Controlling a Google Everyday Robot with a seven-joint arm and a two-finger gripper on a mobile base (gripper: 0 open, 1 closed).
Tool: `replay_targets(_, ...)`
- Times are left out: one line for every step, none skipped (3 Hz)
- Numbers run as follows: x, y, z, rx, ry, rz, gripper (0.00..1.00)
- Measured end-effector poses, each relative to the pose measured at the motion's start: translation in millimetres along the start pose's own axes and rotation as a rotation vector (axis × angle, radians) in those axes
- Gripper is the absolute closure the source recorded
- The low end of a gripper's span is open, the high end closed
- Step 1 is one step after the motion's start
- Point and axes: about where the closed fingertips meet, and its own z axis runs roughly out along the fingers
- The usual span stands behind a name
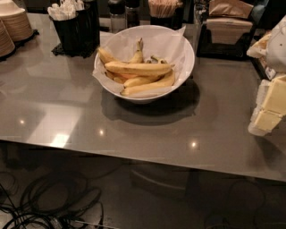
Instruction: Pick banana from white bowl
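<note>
The white bowl (pixel 189 56), lined with crinkled white paper, stands on the grey table at the back centre. Several yellow bananas lie in it. The banana (pixel 138 68) is the longest one and lies across the top of the pile, nearly level, its dark tip pointing right. My gripper (pixel 269 107), white with pale yellow parts, is at the right edge of the camera view. It is well to the right of the bowl, a little nearer to me, and holds nothing that I can see.
Stacked tan paper plates (pixel 15 22) sit at the back left. A black caddy of white packets (pixel 73 27), shakers (pixel 125 13), a stirrer holder (pixel 163 11) and a napkin dispenser (pixel 225 27) line the back. Cables (pixel 49 201) lie on the floor below the table's front edge.
</note>
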Motion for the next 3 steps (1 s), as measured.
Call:
replay_targets(0.0, 0.0, 0.0, 0.000, 0.000, 0.000, 0.00)
replay_targets(-7.4, -2.9, -0.9, -0.001, -0.038, 0.004, 0.00)
replay_targets(-44.8, -20.5, 8.3, -0.029, -0.156, -0.021, 0.00)
